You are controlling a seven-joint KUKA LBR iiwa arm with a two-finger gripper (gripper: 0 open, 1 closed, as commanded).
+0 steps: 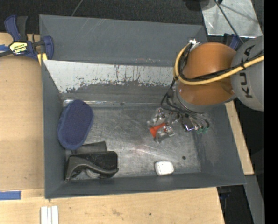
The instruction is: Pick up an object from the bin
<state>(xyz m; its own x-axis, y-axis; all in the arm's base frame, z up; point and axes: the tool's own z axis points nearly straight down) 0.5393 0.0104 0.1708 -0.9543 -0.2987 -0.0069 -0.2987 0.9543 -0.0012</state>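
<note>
My gripper (163,126) hangs low over the right half of the bin floor, below the orange wrist cover. A small red thing (154,131) shows right at its lower left tip; whether it is held cannot be made out. A small white rounded block (164,168) lies on the floor just below the gripper, near the front wall, apart from it.
A dark blue oval pad (75,123) leans at the left wall. Below it a black curved object (93,164) lies in the front left corner. The arm and its yellow cable come in from the right over the bin's rim.
</note>
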